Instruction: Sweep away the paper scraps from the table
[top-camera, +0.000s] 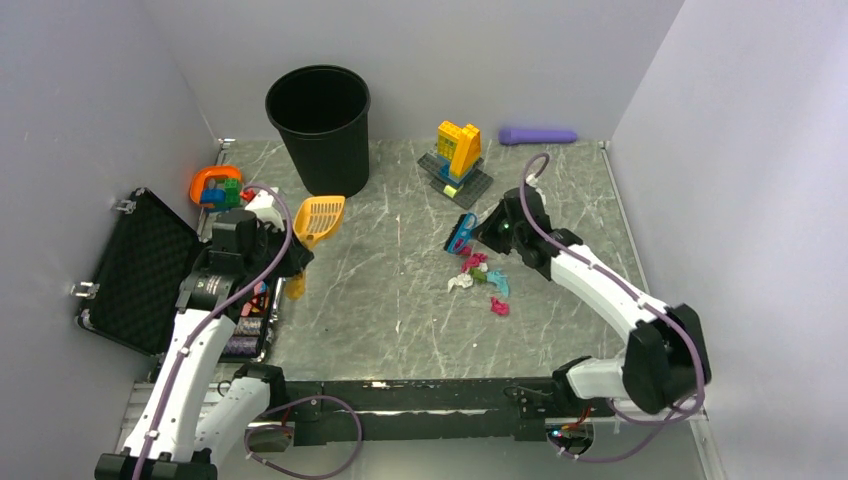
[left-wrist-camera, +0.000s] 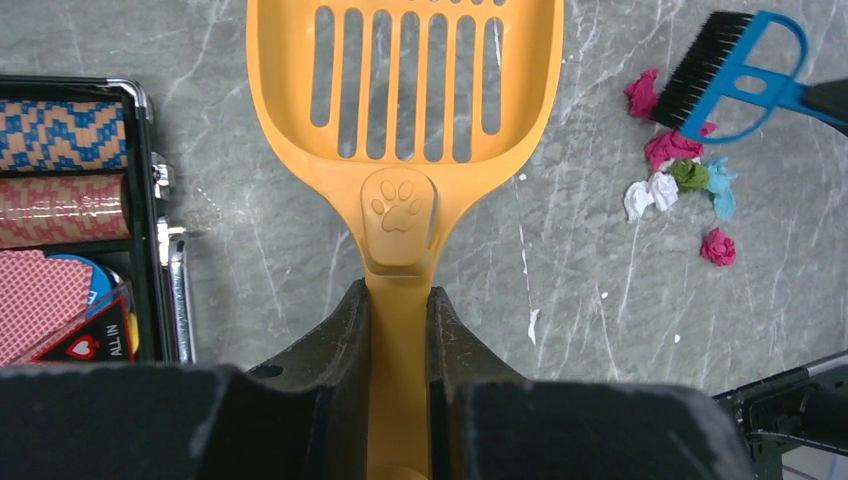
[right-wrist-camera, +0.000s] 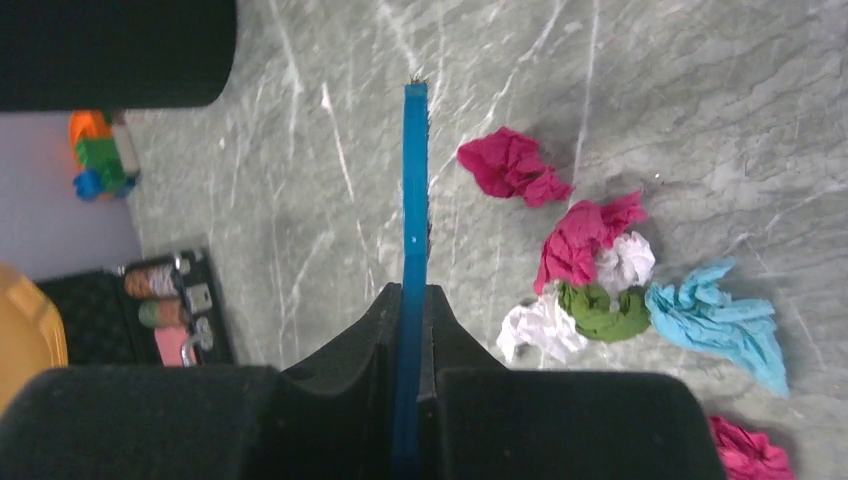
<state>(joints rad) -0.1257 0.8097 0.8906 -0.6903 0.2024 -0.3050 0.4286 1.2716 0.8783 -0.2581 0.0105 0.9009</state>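
Observation:
The paper scraps (top-camera: 482, 276) lie in a loose cluster right of the middle of the table (top-camera: 400, 310): magenta, white, green and teal wads. They also show in the left wrist view (left-wrist-camera: 680, 180) and the right wrist view (right-wrist-camera: 600, 280). My right gripper (top-camera: 492, 232) (right-wrist-camera: 412, 300) is shut on the handle of a blue hand brush (top-camera: 462, 233) (right-wrist-camera: 414, 180), whose black bristles sit just behind the scraps. My left gripper (top-camera: 290, 258) (left-wrist-camera: 398, 320) is shut on the handle of an orange slotted scoop (top-camera: 320, 218) (left-wrist-camera: 400, 90), held at the table's left side, apart from the scraps.
A black bin (top-camera: 320, 125) stands at the back left. An open black case (top-camera: 140, 270) with cards and rolls lies on the table at its left edge. A yellow-and-blue brick build (top-camera: 458, 155), a purple cylinder (top-camera: 538, 135) and an orange-green toy (top-camera: 217, 187) stand along the back.

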